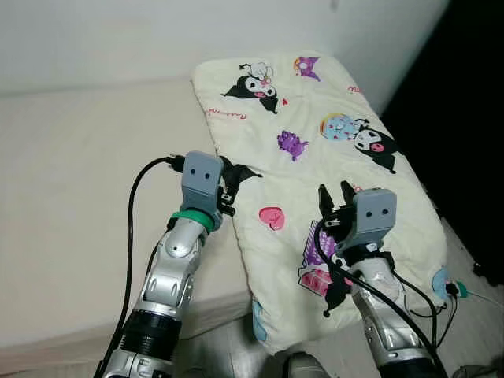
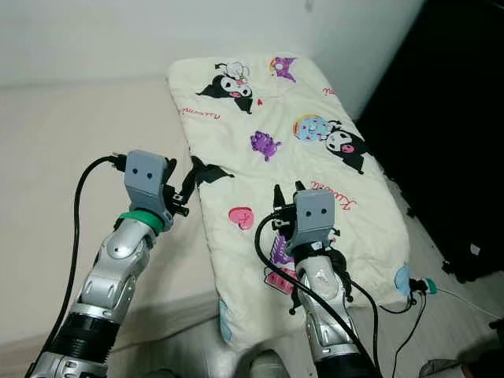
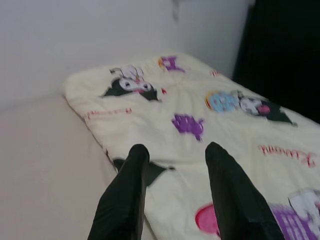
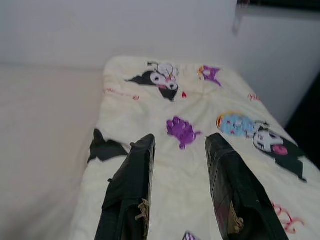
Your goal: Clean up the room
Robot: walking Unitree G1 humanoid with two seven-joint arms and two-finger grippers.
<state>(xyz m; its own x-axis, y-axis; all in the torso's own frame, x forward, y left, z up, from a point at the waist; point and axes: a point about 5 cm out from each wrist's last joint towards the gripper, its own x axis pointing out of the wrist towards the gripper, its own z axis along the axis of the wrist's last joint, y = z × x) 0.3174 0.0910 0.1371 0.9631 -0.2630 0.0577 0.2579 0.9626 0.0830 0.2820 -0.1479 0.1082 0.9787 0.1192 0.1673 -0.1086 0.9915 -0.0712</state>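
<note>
A beige bed (image 1: 71, 205) is filling the left side of the scene, running up to a white wall (image 1: 118, 39). The silver left arm is reaching forward over the mattress, a black cable (image 1: 134, 228) looping along it. The left gripper (image 3: 172, 165) is hovering at the left edge of the blanket, its two black fingers (image 3: 125, 195) spread apart and holding nothing. A cream blanket (image 1: 315, 157), folded into a thick rectangle and printed with black, purple, blue and pink cartoon characters, is lying along the bed's right side, its near end hanging over the mattress corner. The right gripper (image 4: 180, 170) is hovering above the blanket's near half, fingers parted and empty. At the far right, a dark, shadowed area is standing beside the bed, and thin cables with what may be a small teal plug (image 1: 459, 290) are lying on the floor (image 1: 484, 315).
</note>
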